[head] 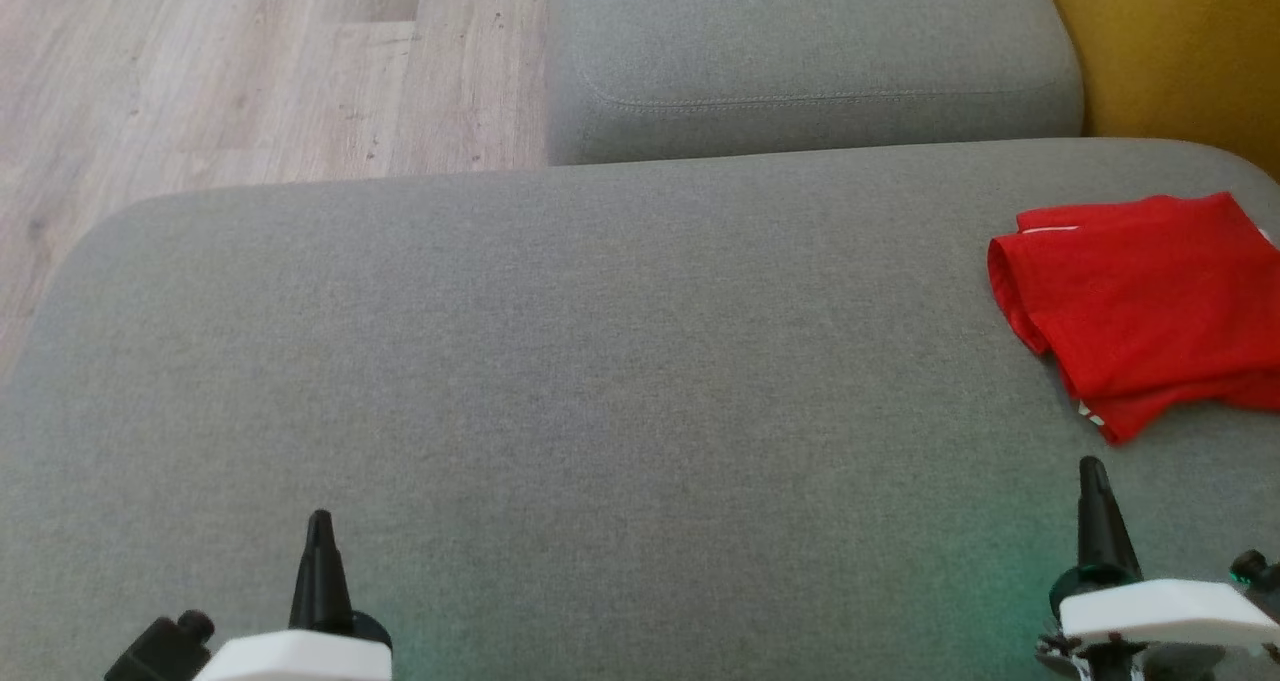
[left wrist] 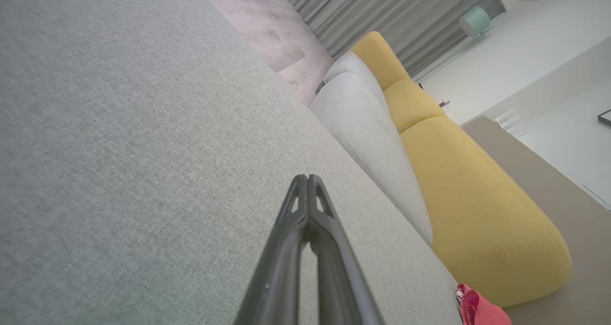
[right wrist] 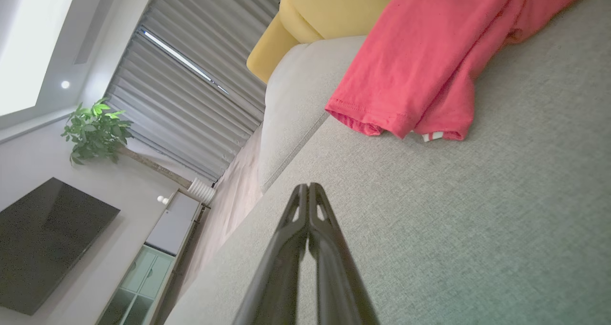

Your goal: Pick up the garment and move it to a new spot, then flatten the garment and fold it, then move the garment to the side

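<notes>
1. One broad grey seat cushion (head: 560, 361) spans most of the head view, from the bottom edge up past the middle of the frame.
2. Pale wooden floor (head: 250, 71) takes the upper left of that view, behind the cushion's rounded corner.
3. One smaller grey cushion (head: 800, 51) sits at the top centre, butted against the far edge of the seat cushion, with a stitched seam along its front.
4. Yellow upholstery (head: 1180, 41) fills the upper right corner, just beside the smaller cushion.
5. Grey pleated curtains (right wrist: 191, 91) run across the upper left of the right wrist view, with a dark television (right wrist: 43, 239) at the lower left.
6. The red garment (head: 1140, 301) lies folded on the seat cushion at the right edge of the head view, a little above the middle, cut off by the frame. White trim shows at its upper and lower edges. In the right wrist view it lies at the upper right.
7. A leafy green plant (right wrist: 95, 129) stands at the left of the right wrist view, above the television.
8. The right gripper (head: 1092, 471) is at the lower right of the head view, below the garment and clear of it. Its fingers are pressed together with nothing between them.
9. The left gripper (head: 320, 526) is at the lower left, well apart from the garment. Its fingers also meet at the tips and carry nothing.
</notes>
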